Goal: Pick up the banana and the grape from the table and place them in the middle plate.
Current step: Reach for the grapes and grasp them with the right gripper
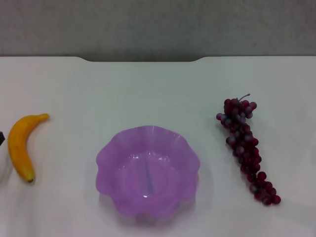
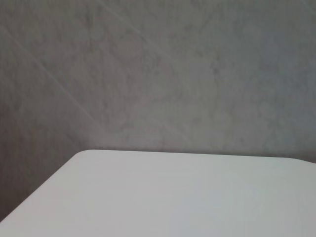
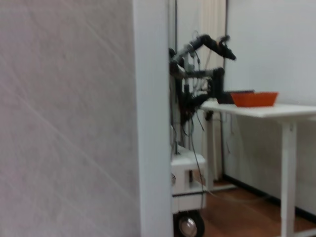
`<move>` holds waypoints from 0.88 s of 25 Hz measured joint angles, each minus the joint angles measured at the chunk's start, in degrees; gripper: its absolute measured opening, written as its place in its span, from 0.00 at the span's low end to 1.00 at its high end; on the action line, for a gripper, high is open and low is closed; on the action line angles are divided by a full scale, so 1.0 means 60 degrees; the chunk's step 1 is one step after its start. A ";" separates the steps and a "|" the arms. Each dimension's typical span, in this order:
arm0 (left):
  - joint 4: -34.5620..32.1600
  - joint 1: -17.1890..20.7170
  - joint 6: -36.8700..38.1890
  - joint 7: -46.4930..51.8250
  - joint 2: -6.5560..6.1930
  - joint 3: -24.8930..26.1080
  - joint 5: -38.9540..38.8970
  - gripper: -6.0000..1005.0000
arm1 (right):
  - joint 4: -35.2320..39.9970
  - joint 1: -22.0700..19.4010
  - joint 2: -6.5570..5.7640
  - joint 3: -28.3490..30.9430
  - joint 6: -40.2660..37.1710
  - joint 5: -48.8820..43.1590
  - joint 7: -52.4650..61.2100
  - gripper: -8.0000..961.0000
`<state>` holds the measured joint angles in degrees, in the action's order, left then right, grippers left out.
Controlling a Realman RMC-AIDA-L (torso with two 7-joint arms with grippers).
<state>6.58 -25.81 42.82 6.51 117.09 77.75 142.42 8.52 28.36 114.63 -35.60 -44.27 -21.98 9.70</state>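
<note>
On the left of the white surface [image 1: 148,89] lies the banana [image 1: 19,145], curved, its dark tip toward the near edge. A small dark piece shows at the left border just beside it; what it is cannot be told. In the middle near the front sits the purple plate [image 1: 111,158], with nothing in it. To the right, well apart from the plate, the grapes [image 1: 245,148] stretch with the stem at the far end. Neither the left tool nor the right tool shows, so their state cannot be told.
</note>
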 joint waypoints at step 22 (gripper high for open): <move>0.0034 0.0056 0.0674 0.0002 0.0020 -0.0170 0.0435 0.88 | 0.0430 0.1003 0.0022 -0.3563 0.0617 -0.2814 0.3125 0.93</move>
<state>6.79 -25.47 46.86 6.52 117.21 76.73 145.03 11.10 34.38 114.76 -56.98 -40.56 -38.86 28.45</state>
